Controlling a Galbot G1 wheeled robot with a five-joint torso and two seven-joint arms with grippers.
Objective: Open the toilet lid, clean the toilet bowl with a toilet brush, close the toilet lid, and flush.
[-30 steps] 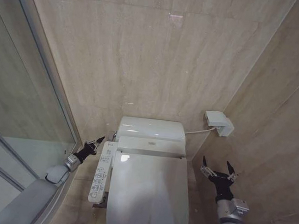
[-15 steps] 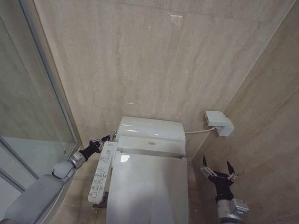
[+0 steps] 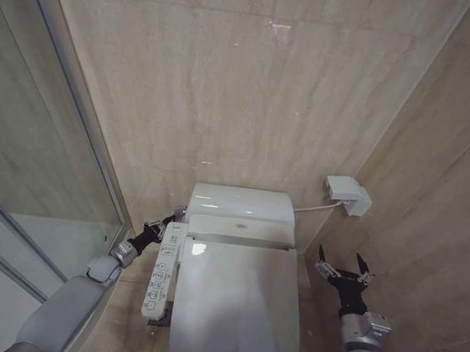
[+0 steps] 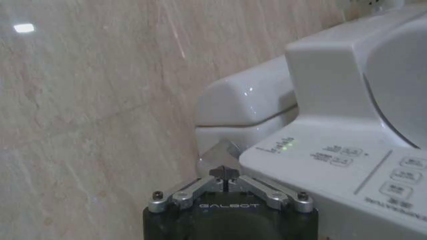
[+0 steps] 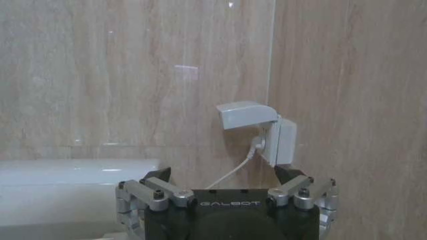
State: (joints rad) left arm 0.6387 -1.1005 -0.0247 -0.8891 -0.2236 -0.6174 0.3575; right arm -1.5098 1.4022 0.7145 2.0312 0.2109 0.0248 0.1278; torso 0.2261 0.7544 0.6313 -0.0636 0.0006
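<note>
white toilet against beige veined tiles
toilet lid (image 3: pixel 233 310) glossy white; side button panel (image 3: pixel 160 276) white with dark markings; grippers black with silver links; wall socket cover (image 3: pixel 347 194) white.

wall socket cover (image 3: pixel 347 194) on beige tiled wall (image 3: pixel 226 99) | white cable (image 3: pixel 309 207) | glass shower partition (image 3: pixel 17 170)

The toilet lid (image 3: pixel 234 306) is smooth, glossy white plastic; the wall (image 3: pixel 228 83) is polished beige stone tile.
</note>
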